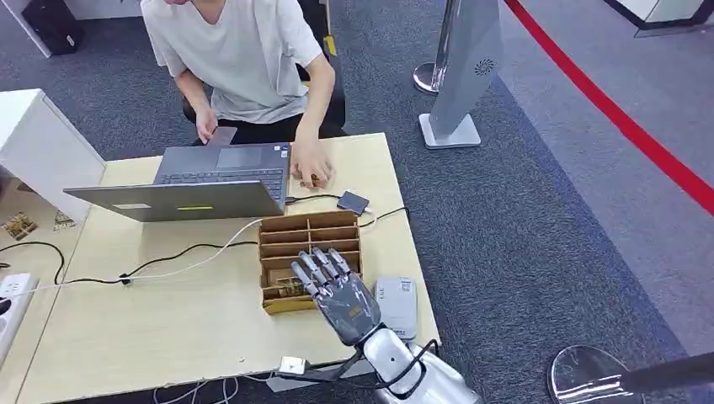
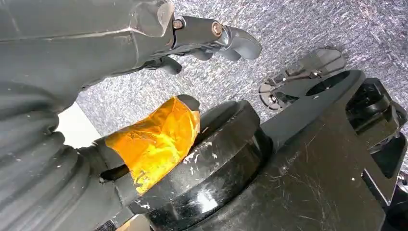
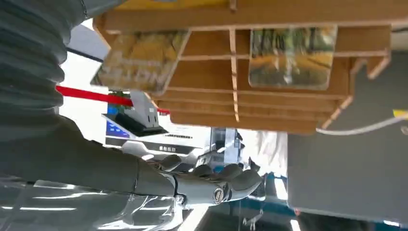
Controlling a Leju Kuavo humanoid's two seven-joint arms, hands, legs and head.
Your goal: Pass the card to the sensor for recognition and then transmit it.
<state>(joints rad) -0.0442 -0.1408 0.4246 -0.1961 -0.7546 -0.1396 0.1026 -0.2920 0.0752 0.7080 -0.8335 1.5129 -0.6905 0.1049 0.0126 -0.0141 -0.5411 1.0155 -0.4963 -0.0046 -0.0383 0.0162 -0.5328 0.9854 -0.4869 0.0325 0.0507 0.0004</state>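
Hovering over the wooden card box (image 1: 308, 252) on the worktop (image 1: 168, 320), our right robot hand (image 1: 337, 290) is spread wide and empty. Two cards (image 3: 292, 57) sit in its compartments, prints blurry. Sensor (image 1: 396, 305) lies just beside. Left robot hand (image 2: 211, 41): open and empty, fingers extended

Desk (image 1: 194, 328): pale matt wood laminate. Divided card box (image 1: 308, 238) near its right edge: raw brown plywood; cards (image 3: 292, 57) inside look glossy. Laptop (image 1: 202, 187): matt grey metal. Card reader (image 1: 396, 305): smooth grey plastic. Floor (image 1: 522, 210): rough grey carpet.
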